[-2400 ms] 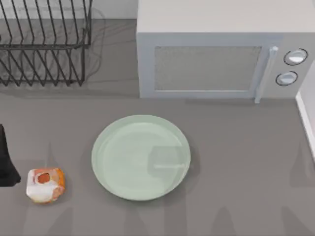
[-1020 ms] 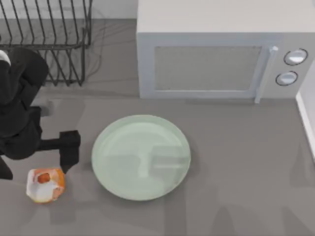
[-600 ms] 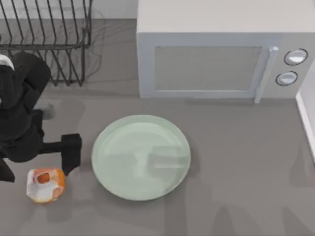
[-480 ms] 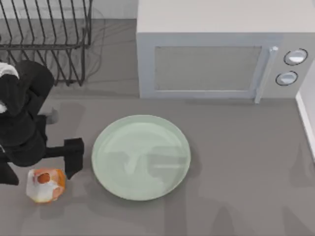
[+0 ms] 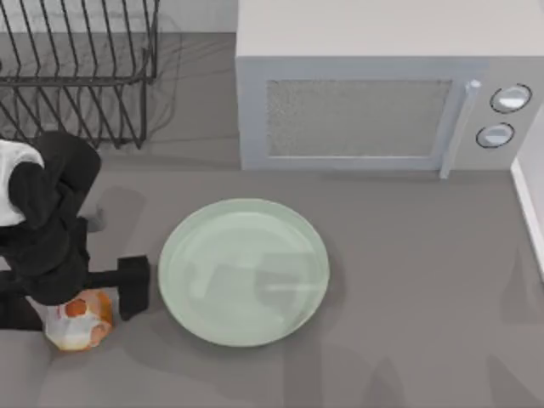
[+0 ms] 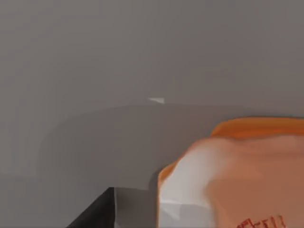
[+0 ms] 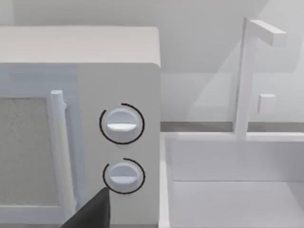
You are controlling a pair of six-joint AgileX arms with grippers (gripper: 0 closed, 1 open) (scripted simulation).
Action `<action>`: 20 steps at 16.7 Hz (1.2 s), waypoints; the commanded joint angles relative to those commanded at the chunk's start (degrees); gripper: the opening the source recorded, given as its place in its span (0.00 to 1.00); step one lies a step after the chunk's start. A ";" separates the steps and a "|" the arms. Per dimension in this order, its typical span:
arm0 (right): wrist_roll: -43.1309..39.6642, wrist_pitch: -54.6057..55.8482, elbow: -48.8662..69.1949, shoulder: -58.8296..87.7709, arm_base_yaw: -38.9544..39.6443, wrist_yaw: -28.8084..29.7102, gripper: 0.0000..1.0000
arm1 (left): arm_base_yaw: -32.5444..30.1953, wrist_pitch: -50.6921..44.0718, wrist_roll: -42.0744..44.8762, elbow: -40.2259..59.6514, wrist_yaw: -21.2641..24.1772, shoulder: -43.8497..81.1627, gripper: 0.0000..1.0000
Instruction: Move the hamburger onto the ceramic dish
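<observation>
Left gripper (image 5: 72, 293) lower, spread around hamburger (image 5: 81, 323)

Glossy ceramic dish (image 5: 244, 272); matt grey table (image 5: 408, 297); wire rack (image 5: 76, 72).

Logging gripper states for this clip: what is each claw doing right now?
Left claw: open, straddling the hamburger, not gripping.
Right claw: near the microwave; state cannot be told.

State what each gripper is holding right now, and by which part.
Nothing is held yet. The left gripper is open above the hamburger, one finger beside it toward the ceramic dish. The right gripper grips nothing visible.
</observation>
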 joint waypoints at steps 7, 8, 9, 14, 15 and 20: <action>0.00 0.00 0.00 0.00 0.00 0.00 1.00 | 0.00 0.00 0.00 0.00 0.00 0.00 0.62; 0.00 0.00 0.00 0.00 0.00 0.00 1.00 | 0.00 0.00 0.00 0.00 0.00 0.00 0.55; 0.00 0.00 0.00 0.00 0.00 0.00 1.00 | 0.00 0.00 0.00 0.00 0.00 0.00 0.47; 0.00 0.00 0.00 0.00 0.00 0.00 1.00 | 0.00 0.00 0.00 0.00 0.00 0.00 0.10; 0.00 0.00 0.00 0.00 0.00 0.00 1.00 | 0.00 0.00 0.00 0.00 0.00 0.00 0.02; 0.00 0.00 0.00 0.00 0.00 0.00 1.00 | 0.00 0.00 0.00 0.00 0.00 0.00 0.00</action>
